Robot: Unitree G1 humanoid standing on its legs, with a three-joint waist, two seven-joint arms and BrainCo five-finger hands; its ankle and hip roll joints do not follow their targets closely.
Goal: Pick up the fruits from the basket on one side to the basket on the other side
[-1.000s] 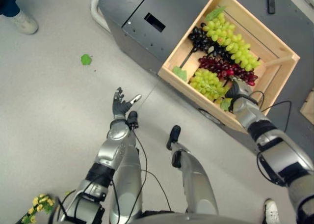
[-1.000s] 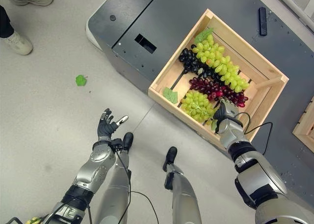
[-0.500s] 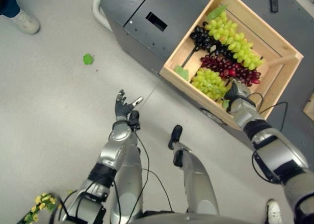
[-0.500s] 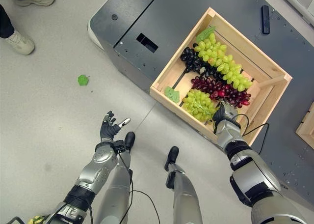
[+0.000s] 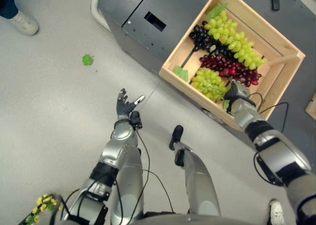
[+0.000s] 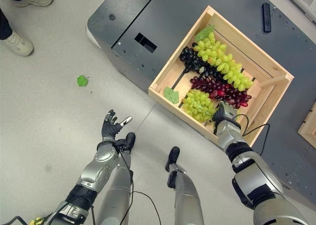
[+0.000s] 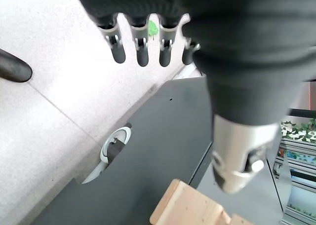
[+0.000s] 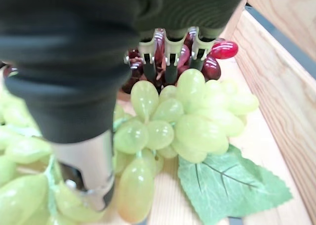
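Crowding the right hand (image 6: 223, 114): green grapes (image 6: 198, 104)

Wooden crate (image 6: 274, 97) on dark grey platform, holding four grape bunches. Long green bunch (image 6: 223, 64) runs diagonally along far side. Black bunch (image 6: 191, 60) beside it toward left corner. Red bunch (image 6: 220, 92) across middle. Small green bunch (image 6: 198, 104) near front wall, loose leaf (image 6: 171, 94) just beside it.

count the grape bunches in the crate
4. A long green bunch lies along the far side, a black bunch at its left end, a red bunch across the middle, and a small green bunch at the near edge by the right hand. More may be hidden beneath.
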